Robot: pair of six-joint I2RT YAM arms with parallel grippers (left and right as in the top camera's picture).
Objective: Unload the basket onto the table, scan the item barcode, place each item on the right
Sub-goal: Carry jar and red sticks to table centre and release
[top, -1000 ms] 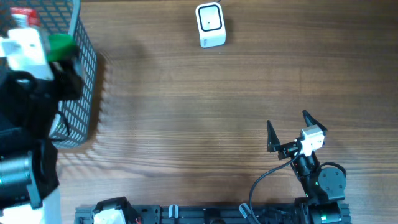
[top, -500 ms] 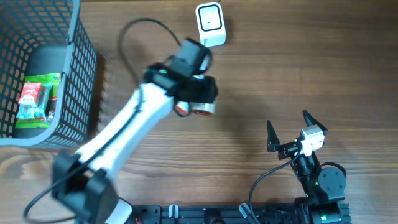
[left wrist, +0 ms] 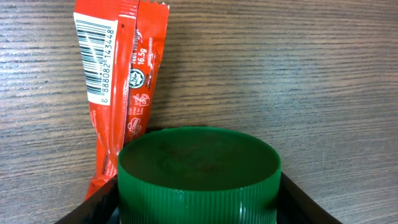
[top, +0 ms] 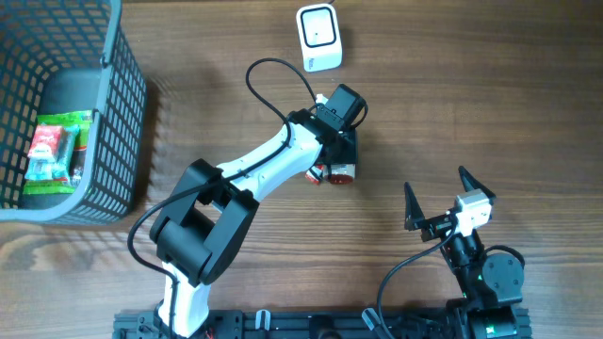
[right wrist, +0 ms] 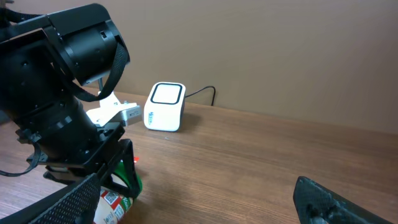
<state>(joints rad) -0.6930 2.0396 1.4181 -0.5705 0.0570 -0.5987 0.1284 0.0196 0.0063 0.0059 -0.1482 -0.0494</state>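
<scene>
The item, a container with a ribbed green cap [left wrist: 199, 171], sits on the robot's side of the scanner [top: 318, 38], near it but apart, a little to the right as the overhead view shows it. A red sachet [left wrist: 115, 93] lies on the wood against the cap's left edge in the left wrist view, its barcode [left wrist: 94, 59] facing that camera. Whether the sachet is fixed to the container cannot be told. The left gripper [top: 335, 162] is clamped on the container, a dark finger at each side of the cap, and the arm reaches out from the base towards the scanner. From the right wrist view the container's white and red label [right wrist: 112, 202] shows low beneath the left gripper. The right gripper [top: 439, 186] stands with its fingers wide apart, holding nothing, well apart from the scanner on the base side and further right. Far to the left of the scanner stands a grey wire basket [top: 127, 113] with green and red packets [top: 57, 155] inside.
</scene>
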